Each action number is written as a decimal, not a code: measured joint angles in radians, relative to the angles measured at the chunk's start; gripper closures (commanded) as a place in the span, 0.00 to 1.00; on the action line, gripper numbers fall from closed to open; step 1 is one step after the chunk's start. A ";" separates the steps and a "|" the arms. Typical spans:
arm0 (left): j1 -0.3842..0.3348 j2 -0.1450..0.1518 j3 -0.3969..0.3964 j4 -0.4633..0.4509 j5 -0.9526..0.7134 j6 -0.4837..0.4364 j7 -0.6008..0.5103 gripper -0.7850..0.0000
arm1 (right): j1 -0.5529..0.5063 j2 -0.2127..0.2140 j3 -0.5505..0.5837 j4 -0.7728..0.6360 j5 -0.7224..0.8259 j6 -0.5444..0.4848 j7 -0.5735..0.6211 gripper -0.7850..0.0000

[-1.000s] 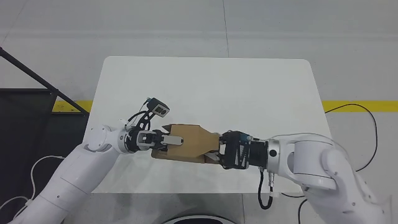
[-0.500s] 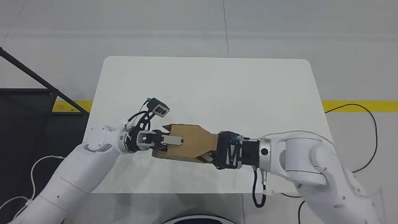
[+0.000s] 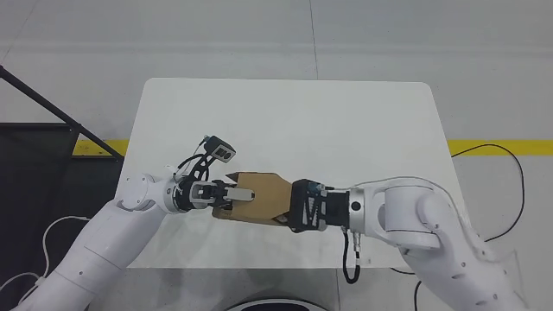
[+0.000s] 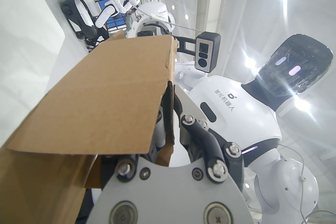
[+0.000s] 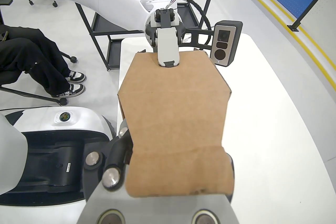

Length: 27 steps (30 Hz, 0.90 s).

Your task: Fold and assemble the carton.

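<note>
Carton (image 3: 259,197) is held in the air, well above the near side of the white surface (image 3: 346,121), a little left of centre. Its long axis runs almost straight across from one arm to the other, and each short end faces a hand. The left hand (image 3: 238,195) is at the left end and has it pinched: the right wrist view shows a white finger (image 5: 168,57) lying flat on the brown top panel at the far edge, while the left wrist view shows a corrugated wall of the carton (image 4: 170,109) running down into that hand's gap. The right hand (image 3: 298,207) is pressed up against the opposite end. From above it reads as a black block butted against the cardboard, but its own camera picks up what the overhead view misses: an end flap folded down over the front of the hand, creased where it meets the top panel. That flap hides the grip, so whether this hand is open or closed cannot be told. Compared with a second ago, the right hand has slid leftward along the carton's axis, closing in on the end, while the carton and the left hand have held their place.
</note>
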 measured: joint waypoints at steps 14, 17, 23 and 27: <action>0.000 0.000 0.000 0.000 0.000 0.000 0.000 1.00 | 0.016 -0.007 -0.019 0.027 0.016 -0.018 -0.010 0.69; 0.000 0.000 0.000 0.000 0.000 0.000 0.000 1.00 | 0.016 -0.007 -0.016 0.029 0.018 -0.021 -0.011 0.69; 0.000 0.000 0.000 0.000 0.000 0.000 0.000 1.00 | -0.002 -0.002 0.006 0.016 0.021 -0.021 -0.006 0.69; 0.000 0.000 0.000 0.000 0.000 0.000 0.000 1.00 | -0.026 0.005 0.037 -0.003 0.020 -0.017 0.000 0.69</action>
